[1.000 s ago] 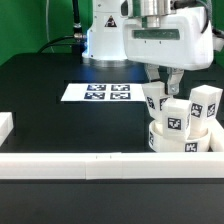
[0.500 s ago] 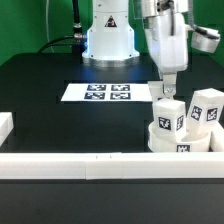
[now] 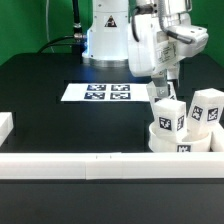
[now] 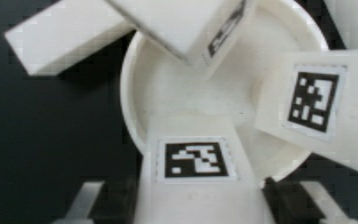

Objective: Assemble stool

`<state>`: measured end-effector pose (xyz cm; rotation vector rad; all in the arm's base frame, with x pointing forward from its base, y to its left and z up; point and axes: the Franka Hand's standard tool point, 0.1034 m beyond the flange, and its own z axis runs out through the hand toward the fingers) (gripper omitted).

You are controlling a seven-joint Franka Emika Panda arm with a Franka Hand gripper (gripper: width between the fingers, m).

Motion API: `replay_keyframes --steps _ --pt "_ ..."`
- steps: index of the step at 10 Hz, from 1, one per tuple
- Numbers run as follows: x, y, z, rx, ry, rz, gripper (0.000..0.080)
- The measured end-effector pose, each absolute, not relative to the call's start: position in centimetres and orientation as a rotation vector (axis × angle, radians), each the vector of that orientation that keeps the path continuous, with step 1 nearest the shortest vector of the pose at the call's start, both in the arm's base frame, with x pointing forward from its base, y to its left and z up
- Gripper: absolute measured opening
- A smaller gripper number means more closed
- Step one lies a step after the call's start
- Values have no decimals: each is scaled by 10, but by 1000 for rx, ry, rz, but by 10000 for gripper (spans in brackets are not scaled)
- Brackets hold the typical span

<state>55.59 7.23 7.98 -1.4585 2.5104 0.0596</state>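
— Where is the stool sitting right now?

— The round seat (image 3: pixel 180 141) is lying on the black table (image 3: pixel 60 125) at the exterior view's right, just behind the long white border rail (image 3: pixel 100 163). Three tagged block legs are standing up from it: two legs (image 3: pixel 167 117) toward the exterior view's left, the other leg (image 3: pixel 204 108) toward its right. In my wrist view I am looking down onto the seat (image 4: pixel 167 95), with a tagged leg (image 4: pixel 313 95) rising from it and another white leg piece (image 4: pixel 194 25) crossing its far edge.

— And your pincer?

— My gripper (image 3: pixel 165 85) is down around a tagged leg. My fingertips (image 4: pixel 91 199) are showing apart at the edge of the wrist view, holding that leg.

— Anything else on the table?

— The marker board (image 3: pixel 97 93) is lying flat, well apart from the seat, toward the exterior view's left.
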Motion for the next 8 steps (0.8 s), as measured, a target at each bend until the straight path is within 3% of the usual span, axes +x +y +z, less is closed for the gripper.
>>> replay_keyframes --steps 2,3,5,8 --pt "558 73 86 -1523 2461 56 576" --pt "560 74 94 -1554 2423 46 629" --pt "563 77 110 -1597 2360 28 645" --pt "561 76 104 -1745 2269 4 649"
